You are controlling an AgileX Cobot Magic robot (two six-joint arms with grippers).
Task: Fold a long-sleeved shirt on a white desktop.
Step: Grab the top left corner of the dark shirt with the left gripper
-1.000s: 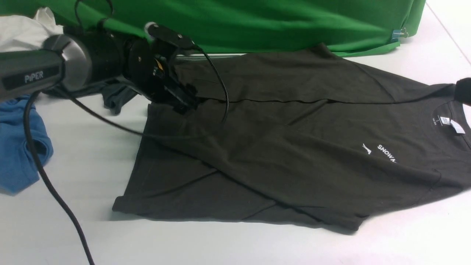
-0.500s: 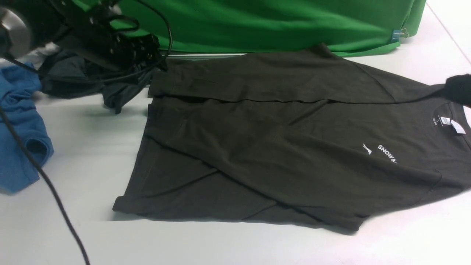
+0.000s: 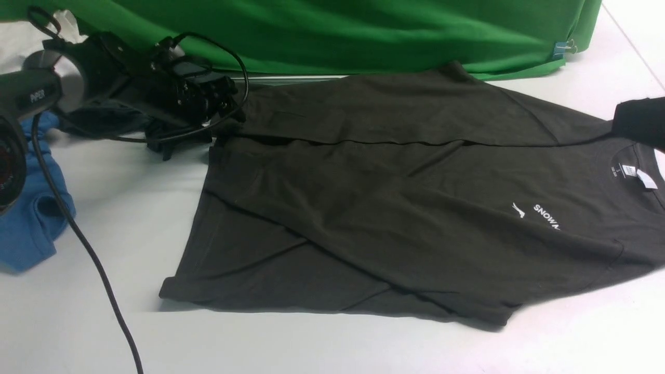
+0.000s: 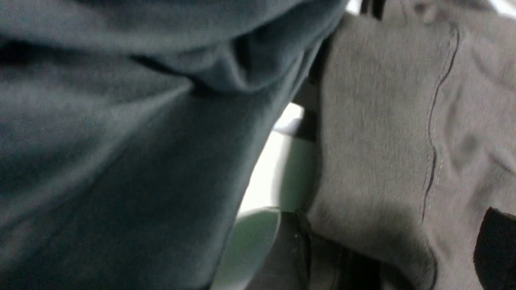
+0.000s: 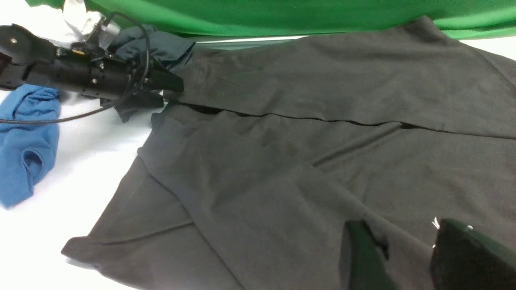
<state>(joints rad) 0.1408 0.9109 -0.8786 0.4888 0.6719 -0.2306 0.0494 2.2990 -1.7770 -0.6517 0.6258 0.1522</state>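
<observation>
**Left gripper lines up on the far hem corner**

The long-sleeved shirt (image 3: 395, 208) lies flat across the middle of the white desktop (image 3: 104, 322). Its hem is toward the desk's left edge and its white neck label (image 3: 646, 179) toward the right edge, with both sleeves laid in across the body. And there's the left gripper (image 3: 226, 104), down low at the far hem corner (image 3: 218, 124), close to the desk's far edge where the green backdrop (image 3: 363, 36) hangs. Its wrist camera shows two dark fingers (image 4: 496, 249) set wide apart with flat shirt cloth between them: jaws spread, nothing visibly pinched. At the collar end, the right gripper (image 5: 401, 231) hovers by the far shoulder, jaws parted with a clear gap and shirt cloth showing through it, no fold in its grasp.

The step looks like a grab of that hem corner, probably to carry the hem over toward the collar. Here's the catch: a dark teal garment (image 5: 161, 44) sits bunched just beside that very corner and fills much of the left wrist view. A clean grab likely means biting the shirt's edge alone, well in from the corner. It should take every layer, folded sleeve included, and leave the teal cloth out. The blue garment (image 3: 31, 223) near the left edge lies well apart and looks harmless. A low, even lift should keep the sleeves from sliding out
</observation>
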